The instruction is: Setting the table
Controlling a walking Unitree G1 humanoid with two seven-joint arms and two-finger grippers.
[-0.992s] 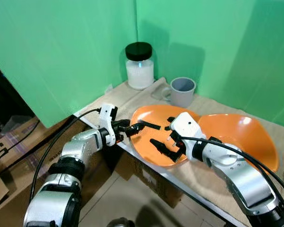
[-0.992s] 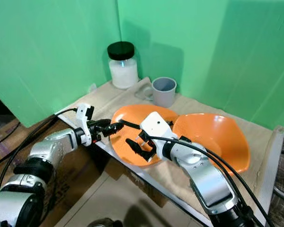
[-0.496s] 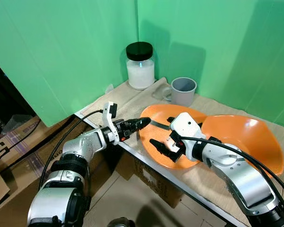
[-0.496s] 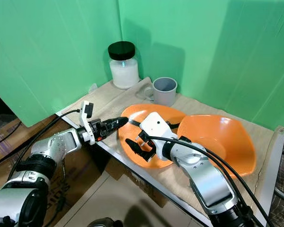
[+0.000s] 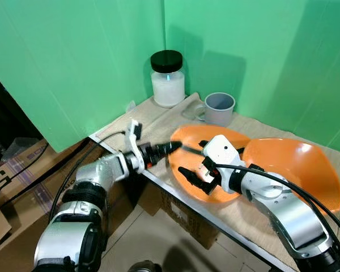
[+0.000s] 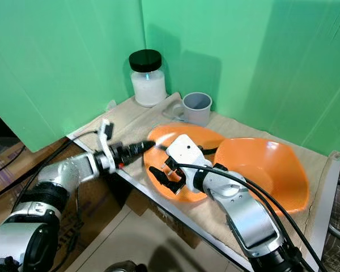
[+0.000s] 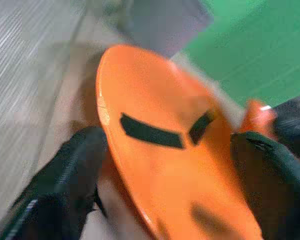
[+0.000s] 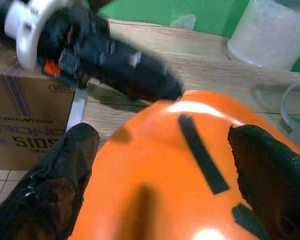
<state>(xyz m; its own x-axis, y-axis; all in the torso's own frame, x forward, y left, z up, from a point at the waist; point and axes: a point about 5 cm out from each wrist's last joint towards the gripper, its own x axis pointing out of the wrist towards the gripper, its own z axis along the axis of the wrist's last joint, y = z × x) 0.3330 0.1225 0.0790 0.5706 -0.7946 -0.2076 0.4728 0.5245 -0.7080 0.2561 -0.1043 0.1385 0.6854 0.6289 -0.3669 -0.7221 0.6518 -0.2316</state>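
Both end effectors meet at the near orange plastic plate [image 5: 215, 170] on the cloth-covered table [image 5: 158, 119]. Left end effector [image 5: 171, 148] reaches toward the plate's left rim; right end effector [image 5: 194, 177] hovers over it, fingers spread wide. A second orange plate [image 5: 294, 170] lies just beside it.

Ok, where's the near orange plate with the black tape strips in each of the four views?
Left eye view: orange plate at the table's front edge, between the left tool and right tool.
Right eye view: centre, front edge.
Left wrist view: seen at an angle, close up.
Right wrist view: lower half, between the black fingers.
Shared landmark: the black tape strip on its face.
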